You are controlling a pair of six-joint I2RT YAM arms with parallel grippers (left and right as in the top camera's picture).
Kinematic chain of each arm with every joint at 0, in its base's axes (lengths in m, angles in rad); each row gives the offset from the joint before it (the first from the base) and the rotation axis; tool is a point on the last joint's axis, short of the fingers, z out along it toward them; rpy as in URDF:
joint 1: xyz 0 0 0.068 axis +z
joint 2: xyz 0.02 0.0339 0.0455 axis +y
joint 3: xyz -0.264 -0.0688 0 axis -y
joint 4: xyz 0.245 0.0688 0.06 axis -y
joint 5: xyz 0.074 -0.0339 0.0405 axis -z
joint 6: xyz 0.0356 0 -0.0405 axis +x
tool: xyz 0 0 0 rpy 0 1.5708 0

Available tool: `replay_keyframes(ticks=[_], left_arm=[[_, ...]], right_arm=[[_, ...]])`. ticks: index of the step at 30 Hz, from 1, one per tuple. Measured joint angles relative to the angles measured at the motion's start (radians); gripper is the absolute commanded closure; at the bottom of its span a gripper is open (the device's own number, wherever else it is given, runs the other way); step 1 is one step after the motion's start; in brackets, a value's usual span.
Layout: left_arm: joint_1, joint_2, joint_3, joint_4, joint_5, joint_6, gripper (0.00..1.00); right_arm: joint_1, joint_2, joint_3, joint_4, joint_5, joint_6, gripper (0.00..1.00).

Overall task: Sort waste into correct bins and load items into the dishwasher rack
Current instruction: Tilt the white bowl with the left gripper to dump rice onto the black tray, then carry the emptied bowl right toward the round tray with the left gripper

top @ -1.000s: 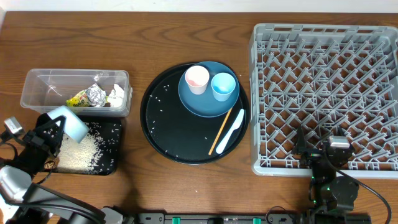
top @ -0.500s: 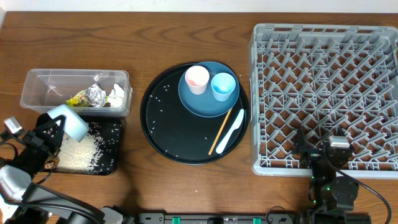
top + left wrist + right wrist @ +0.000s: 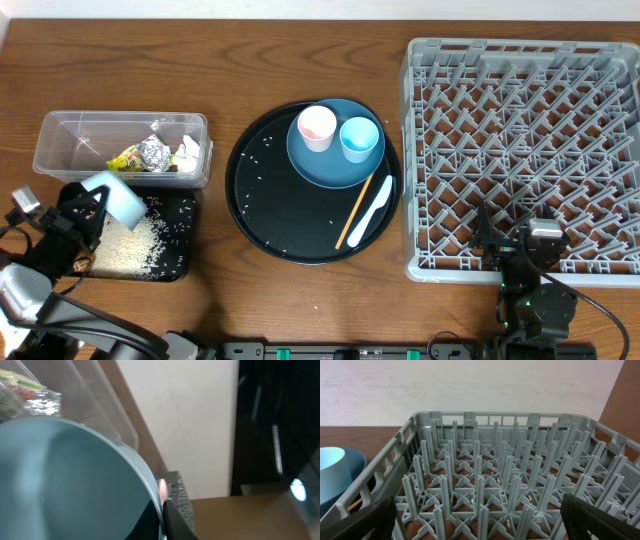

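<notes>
My left gripper (image 3: 92, 207) is shut on the rim of the light blue bowl (image 3: 115, 196), which it holds tilted over the shallow black tray (image 3: 178, 268), where rice (image 3: 128, 245) lies. In the left wrist view the bowl (image 3: 65, 480) fills the lower left of the frame, its rim pinched by the gripper (image 3: 161, 506). The clear tub (image 3: 70, 140) holds the foil ball (image 3: 153, 152), wrapper (image 3: 125, 158) and white paper (image 3: 187, 152). The blue plate (image 3: 325, 168) carries a pink cup (image 3: 317, 127) and a light blue cup (image 3: 360, 138). My right gripper (image 3: 482, 527) stands open over the rack's (image 3: 485, 485) near edge.
A large round black tray (image 3: 265, 215) in the middle holds the plate, a chopstick (image 3: 354, 210), a white spoon (image 3: 372, 210) and scattered rice grains. The grey rack (image 3: 520, 150) takes up the right side, with nothing in it.
My left gripper and the bowl have shifted very slightly to the right over the black tray. Nothing else has moved.
</notes>
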Motion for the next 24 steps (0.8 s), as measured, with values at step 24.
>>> replay_keyframes(ticks=[24], left_arm=[[-0.106, -0.010, 0.000, 0.038, 0.036, -0.043, 0.94]], right_arm=[[0.000, 0.000, 0.000, 0.000, 0.000, 0.000, 0.01]])
